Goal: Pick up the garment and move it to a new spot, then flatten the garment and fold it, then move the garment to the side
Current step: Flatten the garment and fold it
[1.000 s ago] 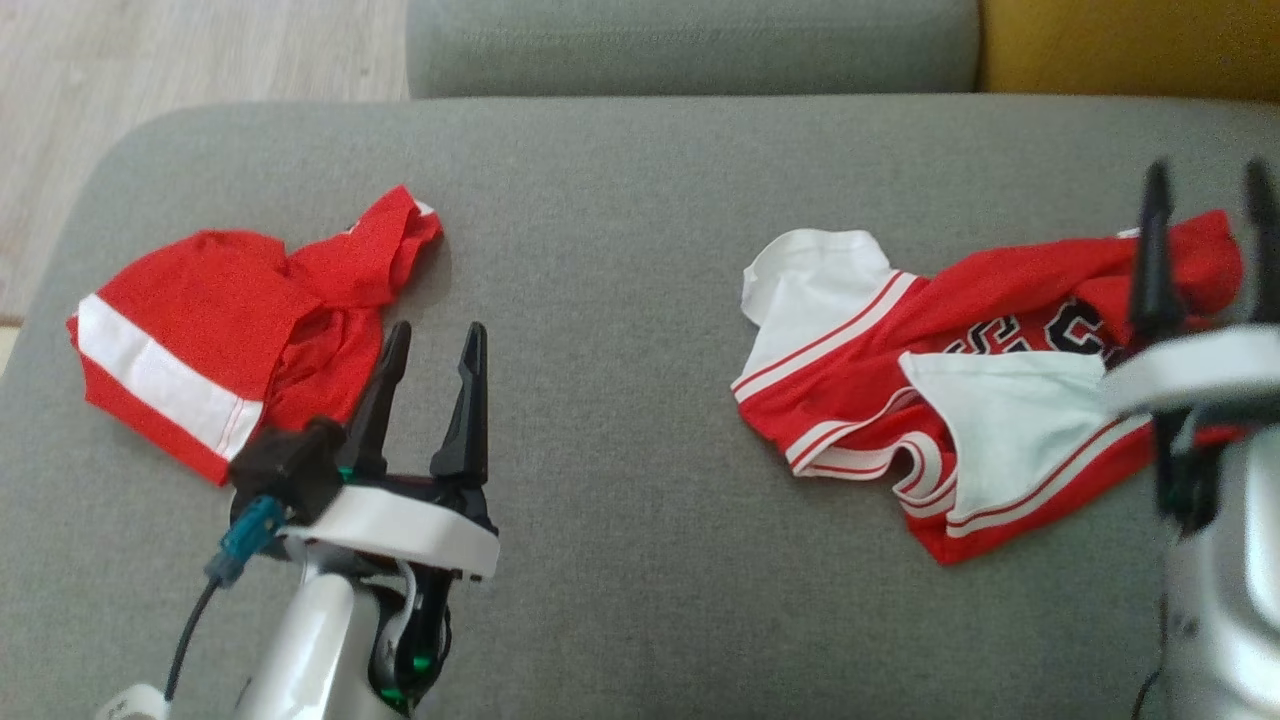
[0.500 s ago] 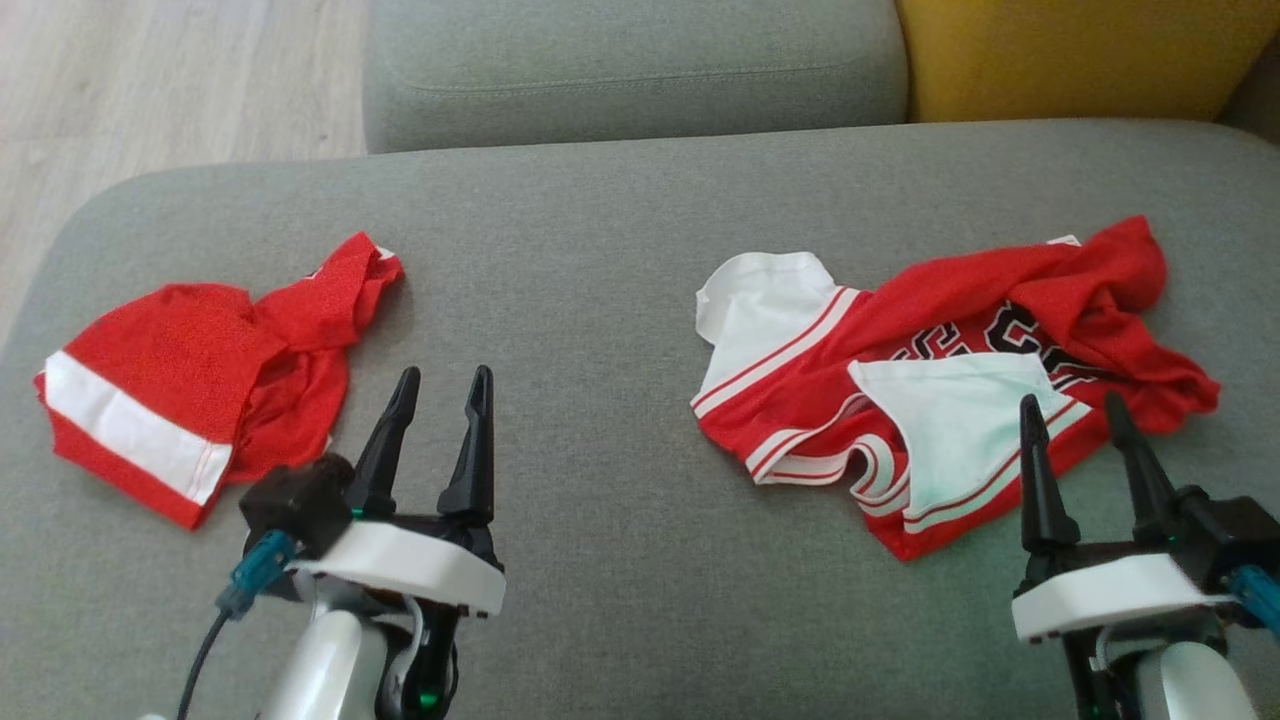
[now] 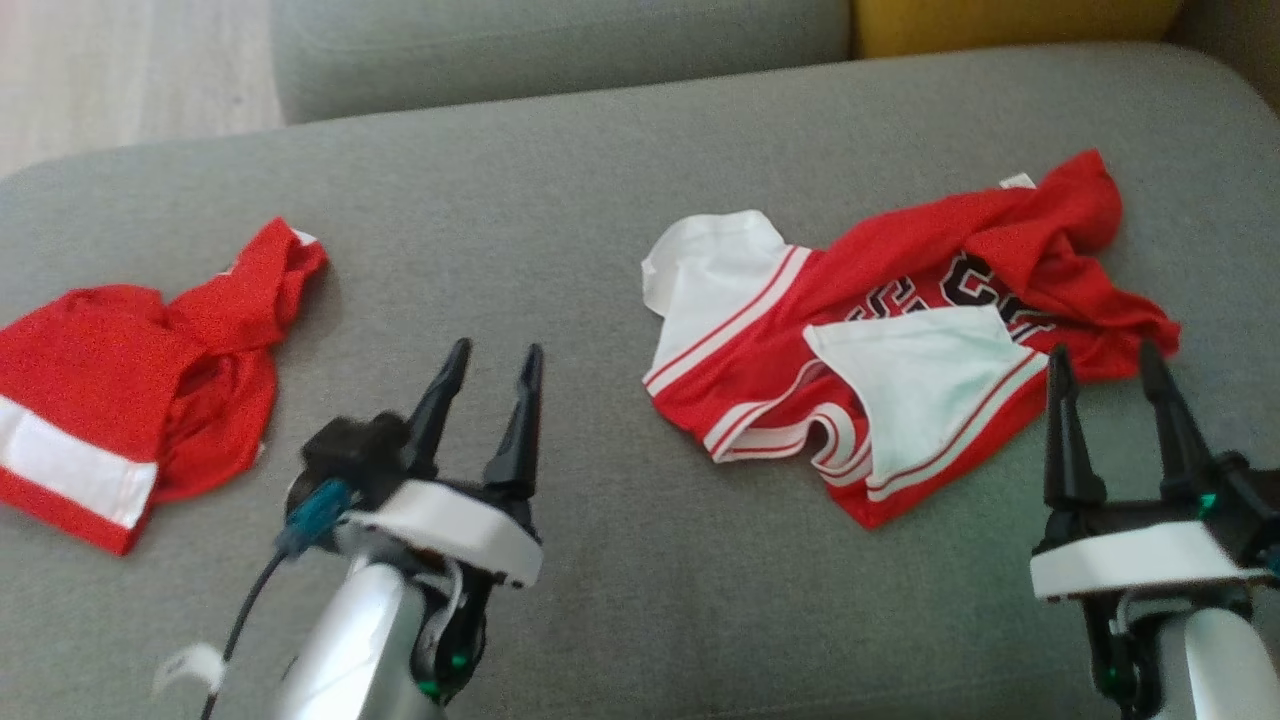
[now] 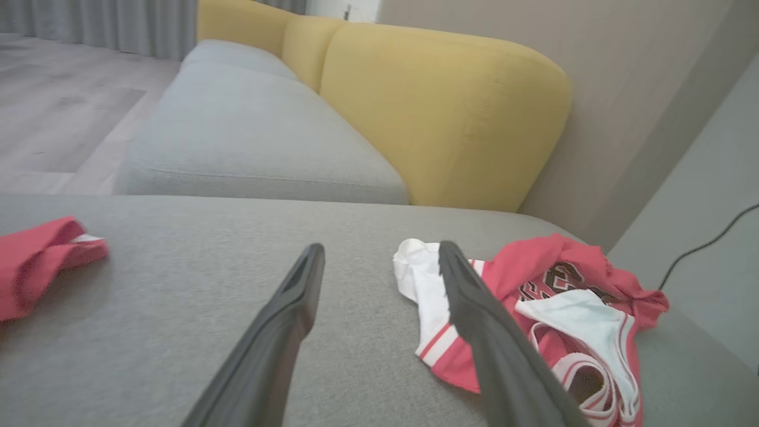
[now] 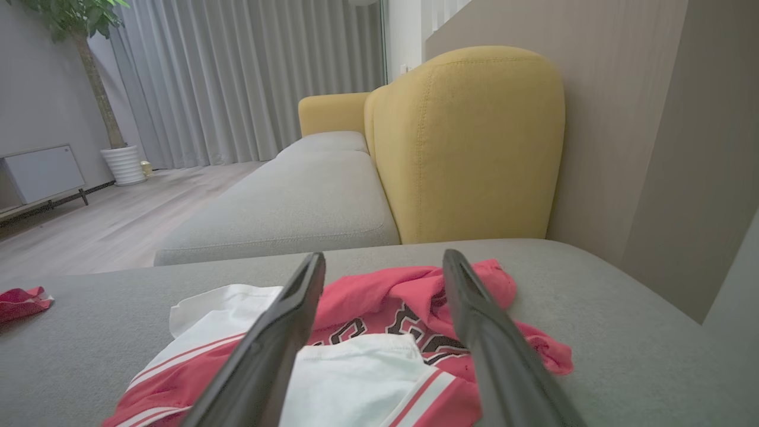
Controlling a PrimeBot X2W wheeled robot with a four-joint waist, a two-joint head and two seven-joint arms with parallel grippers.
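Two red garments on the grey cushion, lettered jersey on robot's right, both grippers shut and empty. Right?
One error: the left gripper and right gripper are open, not shut; the head view shows their fingers spread, empty. The rest holds: lettered jersey on the right, other red garment, grey cushion.

Grey sofa, yellow back, room beyond

Under me lies the grey seat cushion. At nine o'clock is a crumpled red cloth with a white band, perhaps shorts. The yellow backrest is at one o'clock and the wood floor at eleven. Farther off I see grey curtains, a potted plant and a low cabinet.
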